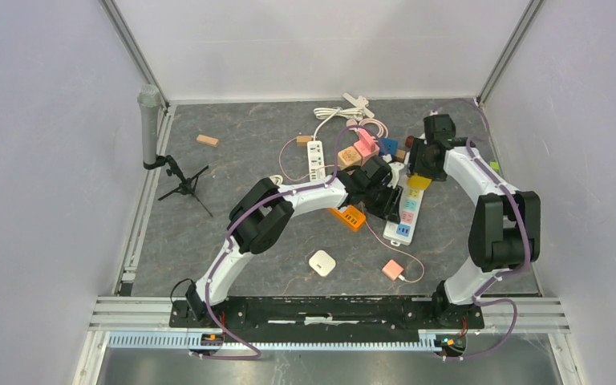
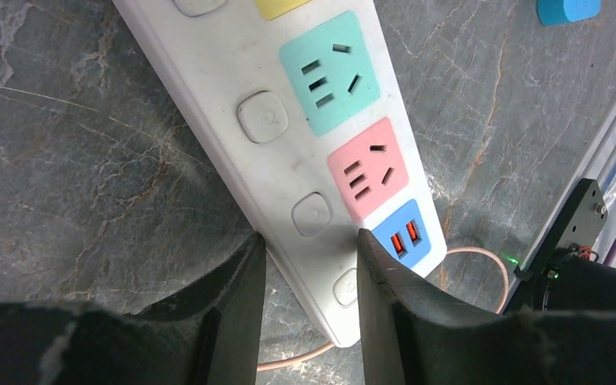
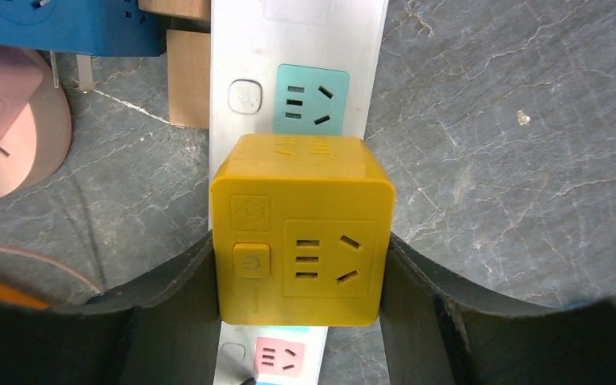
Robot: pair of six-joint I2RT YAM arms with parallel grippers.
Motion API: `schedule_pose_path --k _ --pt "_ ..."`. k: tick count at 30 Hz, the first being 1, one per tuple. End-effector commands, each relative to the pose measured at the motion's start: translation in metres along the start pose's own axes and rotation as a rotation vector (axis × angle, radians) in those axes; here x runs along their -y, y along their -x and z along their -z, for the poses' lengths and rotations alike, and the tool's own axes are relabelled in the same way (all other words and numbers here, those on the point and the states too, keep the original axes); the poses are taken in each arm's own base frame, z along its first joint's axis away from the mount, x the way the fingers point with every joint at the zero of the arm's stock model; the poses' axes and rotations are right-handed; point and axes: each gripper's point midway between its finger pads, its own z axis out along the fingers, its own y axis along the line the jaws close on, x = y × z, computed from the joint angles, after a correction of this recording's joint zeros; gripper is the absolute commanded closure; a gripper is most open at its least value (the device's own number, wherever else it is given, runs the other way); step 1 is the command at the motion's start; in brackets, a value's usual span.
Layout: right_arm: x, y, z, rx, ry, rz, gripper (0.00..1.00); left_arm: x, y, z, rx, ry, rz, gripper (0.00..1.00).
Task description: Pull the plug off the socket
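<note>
From above, the white power strip (image 1: 405, 216) lies on the counter (image 1: 233, 184) among loose adapters. The yellow cube plug (image 1: 419, 182) is seated near its far end, with the right tool (image 1: 421, 163) over it and the left tool (image 1: 385, 200) at the strip's near half.

On the left wrist, that tool's fingers (image 2: 237, 297) stand a narrow gap apart at the strip's USB end, one beside its edge and one over its face. The strip's end is clamped between them, and I cannot tell whether they press down on it.

On the right wrist, the tool's fingers (image 3: 417, 297) sit against the cube's two flat sides, so it is gripped.

The cube looks like rigid, smooth, light plastic, held mainly by pin friction. Those opposite faces are the sensible hold, followed by a straight pull out of the socket. The light strip would likely lift with the cube unless it is pinned.
</note>
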Motion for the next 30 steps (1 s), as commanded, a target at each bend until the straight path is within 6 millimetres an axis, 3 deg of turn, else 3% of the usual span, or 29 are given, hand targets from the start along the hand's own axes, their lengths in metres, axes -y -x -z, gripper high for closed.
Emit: schedule_pose_path --k 1,11,19,22,24,27,30 --pt "-0.015 0.052 0.042 0.127 0.25 -0.068 1.0 -0.101 -0.155 -0.013 -0.446 0.298 0.024 0.59" --pt "-0.028 0.055 0.038 0.098 0.401 -0.111 1.0 -0.1 -0.156 -0.014 -0.467 0.29 0.028 0.59" --pt "0.02 0.056 0.032 0.127 0.133 -0.1 1.0 -0.091 -0.143 -0.01 -0.44 0.278 0.024 0.57" --pt "0.044 0.059 0.035 0.149 0.04 -0.136 1.0 -0.077 -0.122 -0.003 -0.404 0.245 -0.002 0.49" --pt "0.059 0.062 0.04 0.17 -0.018 -0.157 1.0 -0.057 -0.098 0.002 -0.365 0.18 -0.037 0.42" --pt "0.085 0.058 0.046 0.186 -0.12 -0.178 1.0 -0.022 -0.043 0.018 -0.26 0.105 -0.11 0.32" --pt "0.102 0.033 0.039 0.169 -0.201 -0.185 1.0 0.006 0.011 0.041 -0.127 0.083 -0.166 0.23"
